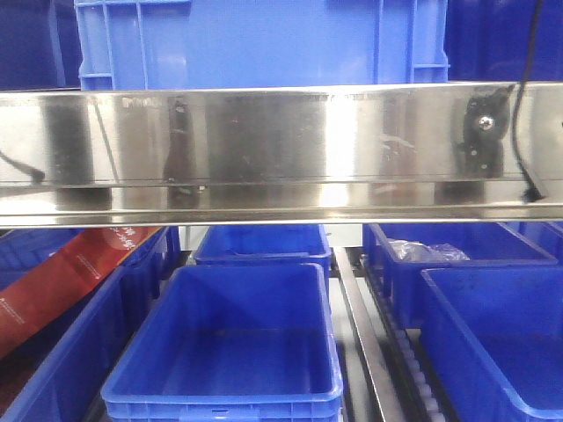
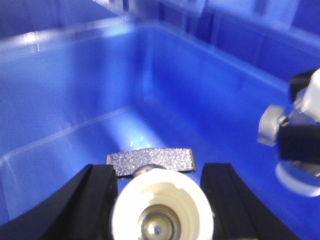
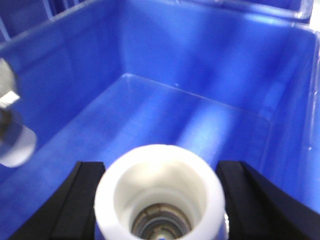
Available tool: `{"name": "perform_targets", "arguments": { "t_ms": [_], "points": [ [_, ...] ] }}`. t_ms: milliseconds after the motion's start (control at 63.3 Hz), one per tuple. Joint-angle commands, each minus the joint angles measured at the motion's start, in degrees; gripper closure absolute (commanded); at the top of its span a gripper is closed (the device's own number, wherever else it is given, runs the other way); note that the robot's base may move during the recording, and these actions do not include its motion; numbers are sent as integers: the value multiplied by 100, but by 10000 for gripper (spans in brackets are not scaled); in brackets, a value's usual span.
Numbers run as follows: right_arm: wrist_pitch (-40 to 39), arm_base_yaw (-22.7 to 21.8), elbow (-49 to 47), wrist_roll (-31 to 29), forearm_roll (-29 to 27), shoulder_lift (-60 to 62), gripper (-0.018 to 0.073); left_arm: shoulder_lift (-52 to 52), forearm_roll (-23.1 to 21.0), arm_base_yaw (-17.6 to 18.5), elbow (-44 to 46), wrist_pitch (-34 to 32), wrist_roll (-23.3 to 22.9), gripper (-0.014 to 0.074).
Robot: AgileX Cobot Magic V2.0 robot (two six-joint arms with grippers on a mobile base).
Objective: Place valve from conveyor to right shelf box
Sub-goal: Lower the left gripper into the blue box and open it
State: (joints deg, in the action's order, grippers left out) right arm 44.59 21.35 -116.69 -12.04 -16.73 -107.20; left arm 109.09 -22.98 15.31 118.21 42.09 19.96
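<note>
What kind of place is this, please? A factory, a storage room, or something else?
Probably a warehouse or factory parts store: rows of blue plastic bins sit on roller tracks under a stainless steel shelf rail, and each gripper holds a white-capped valve above a bin.

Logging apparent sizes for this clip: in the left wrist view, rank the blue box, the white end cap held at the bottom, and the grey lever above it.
1. blue box, which fills most of the view
2. white end cap, though its nearness to the camera inflates it
3. grey lever, smallest
</note>
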Motion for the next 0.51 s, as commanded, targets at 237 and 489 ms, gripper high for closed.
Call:
{"name": "perform_targets", "arguments": {
  "t_ms": [237,489],
  "points": [
    [-243,5,-102,-32,-35,104,21,78,-70,35,102,76,47,53],
    [-192,5,-102,-32,-24,256,-10,1,-70,35,162,403,47,89]
  ]
}}
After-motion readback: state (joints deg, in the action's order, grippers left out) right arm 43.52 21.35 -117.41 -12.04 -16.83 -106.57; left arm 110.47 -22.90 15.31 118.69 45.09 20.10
